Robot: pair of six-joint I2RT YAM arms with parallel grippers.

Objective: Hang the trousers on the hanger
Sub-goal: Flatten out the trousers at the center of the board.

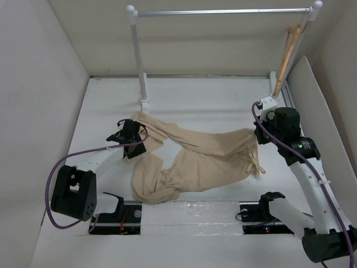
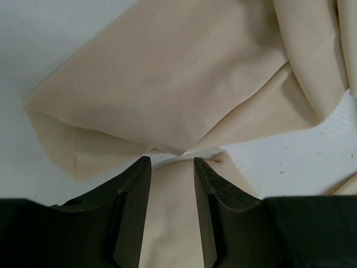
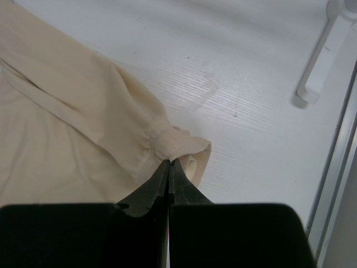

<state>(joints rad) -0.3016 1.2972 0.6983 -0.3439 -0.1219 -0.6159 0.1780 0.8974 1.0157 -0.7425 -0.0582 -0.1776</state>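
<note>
The beige trousers [image 1: 206,156] lie crumpled on the white table, legs to the left, waist to the right. My left gripper [image 1: 129,135] sits over the end of the upper leg. In the left wrist view its jaws [image 2: 172,161] stand apart with trouser cloth [image 2: 167,72] lying between and ahead of them. My right gripper [image 1: 258,135] is at the waist's far right corner. In the right wrist view it [image 3: 169,162] is shut on the gathered waistband edge [image 3: 167,142]. The wooden hanger [image 1: 286,56] hangs from the right end of the rail, apart from both grippers.
A white-posted rack with a silver rail [image 1: 223,11] stands at the back; its left post [image 1: 138,61] is just behind the trousers and its right foot [image 3: 321,67] shows near my right gripper. A white panel [image 1: 315,106] leans along the right side.
</note>
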